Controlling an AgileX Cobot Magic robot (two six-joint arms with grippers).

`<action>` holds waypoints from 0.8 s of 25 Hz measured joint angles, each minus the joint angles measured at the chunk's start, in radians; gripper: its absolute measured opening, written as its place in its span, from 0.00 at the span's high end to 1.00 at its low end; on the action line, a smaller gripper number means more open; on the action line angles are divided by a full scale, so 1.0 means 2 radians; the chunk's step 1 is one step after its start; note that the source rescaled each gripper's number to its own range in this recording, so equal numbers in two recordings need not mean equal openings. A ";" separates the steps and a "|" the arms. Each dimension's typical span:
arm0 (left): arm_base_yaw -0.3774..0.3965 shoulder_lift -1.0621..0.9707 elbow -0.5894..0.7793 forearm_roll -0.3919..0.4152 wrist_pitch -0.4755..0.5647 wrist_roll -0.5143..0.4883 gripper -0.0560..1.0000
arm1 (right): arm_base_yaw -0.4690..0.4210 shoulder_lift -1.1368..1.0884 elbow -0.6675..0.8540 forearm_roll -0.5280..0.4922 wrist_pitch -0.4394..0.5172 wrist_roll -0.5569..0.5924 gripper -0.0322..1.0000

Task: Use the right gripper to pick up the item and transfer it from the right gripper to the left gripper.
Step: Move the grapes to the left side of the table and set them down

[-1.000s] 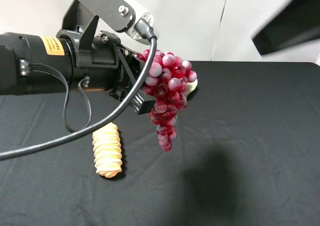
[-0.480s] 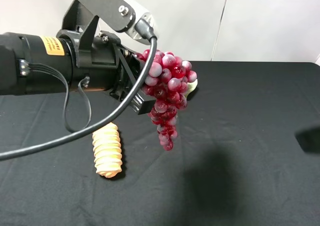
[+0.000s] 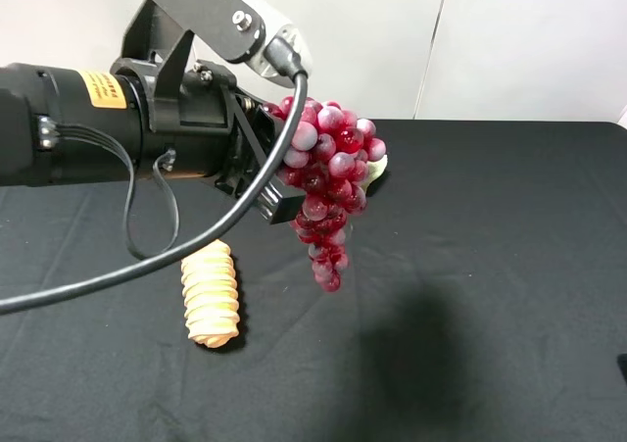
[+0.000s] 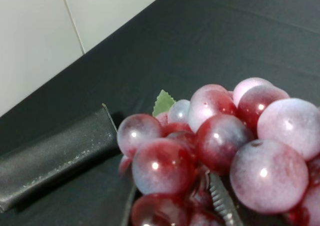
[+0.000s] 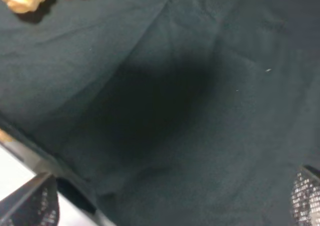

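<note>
From the high camera, my left pincer (image 3: 279, 158) is pinching the grape bunch (image 3: 328, 177) by its upper part. The bunch dangles clear above the black worktop (image 3: 509, 226), with a twisted pastry (image 3: 211, 295) lying below and off to one side. Only a dark tip of my right pincer shows at the right edge of this view.

At my left wrist, berries crowd right up to the lens beside one dark finger (image 4: 50, 156), and a green leaf (image 4: 162, 101) peeks out behind them. I cannot see a stem in the grip. If I am squeezing only round berries, a jolt or swing could let the bunch slide out.

At my right wrist, the right pincer (image 5: 168, 201) is spread wide and empty over bare cloth, well apart from the bunch.
</note>
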State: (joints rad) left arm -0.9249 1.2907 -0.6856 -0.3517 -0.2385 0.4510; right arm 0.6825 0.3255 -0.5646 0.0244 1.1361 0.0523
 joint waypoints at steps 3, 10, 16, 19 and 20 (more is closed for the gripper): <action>0.000 0.000 0.000 0.000 0.000 0.000 0.94 | 0.000 -0.034 0.015 -0.024 -0.011 0.005 0.00; 0.000 0.000 0.000 0.000 0.000 0.000 0.94 | 0.000 -0.063 0.034 -0.039 -0.050 0.008 0.00; 0.000 0.000 0.000 0.000 0.000 0.000 0.94 | 0.002 -0.063 0.034 -0.038 -0.052 0.007 0.00; 0.000 0.000 0.000 0.000 0.000 0.000 0.94 | 0.002 -0.063 0.034 -0.038 -0.052 0.007 0.00; 0.000 0.000 0.000 0.000 0.000 0.000 0.94 | 0.002 -0.063 0.034 -0.038 -0.052 0.007 0.00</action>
State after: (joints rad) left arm -0.9249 1.2907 -0.6856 -0.3517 -0.2385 0.4510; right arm 0.6856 0.1986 -0.4965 -0.0514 1.0328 0.0666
